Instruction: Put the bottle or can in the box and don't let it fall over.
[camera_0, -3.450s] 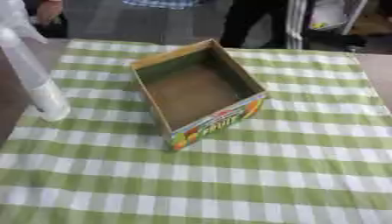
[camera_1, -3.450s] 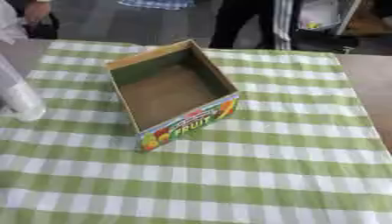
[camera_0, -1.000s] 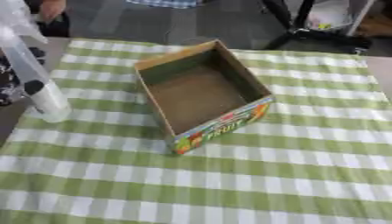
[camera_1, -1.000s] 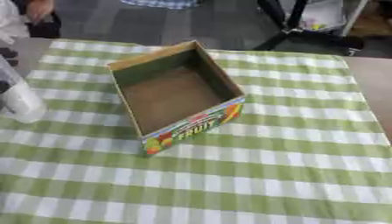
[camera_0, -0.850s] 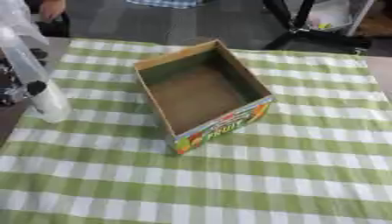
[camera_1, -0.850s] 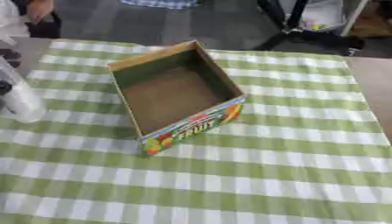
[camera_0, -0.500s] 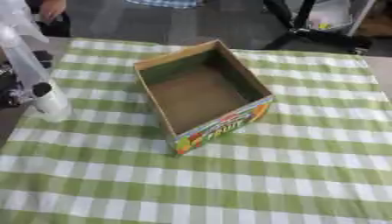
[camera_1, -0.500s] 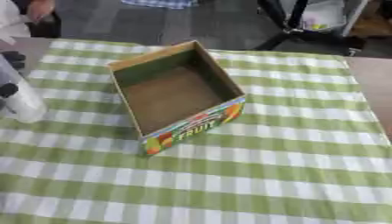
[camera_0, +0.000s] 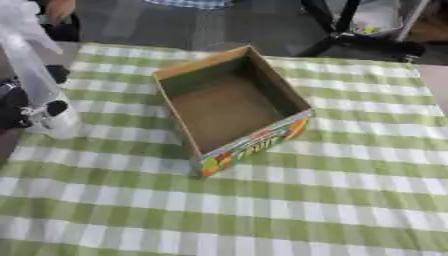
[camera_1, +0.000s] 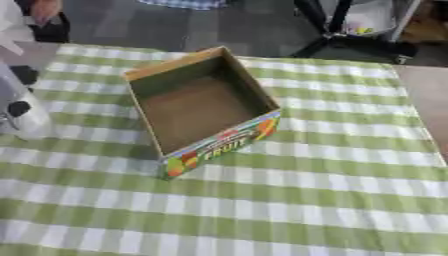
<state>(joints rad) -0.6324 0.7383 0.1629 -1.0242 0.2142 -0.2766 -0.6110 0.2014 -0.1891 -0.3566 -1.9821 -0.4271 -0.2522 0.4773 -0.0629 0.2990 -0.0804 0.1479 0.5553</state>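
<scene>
A green-and-white checked tablecloth (camera_0: 350, 200) covers the table; dark floor (camera_0: 157, 25) lies beyond.

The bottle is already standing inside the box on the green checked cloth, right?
Not quite. The left eye view shows the box empty on the green checked cloth. The bottle stands outside it, on the cloth to the box's left, with the left robot hand at it.
</scene>
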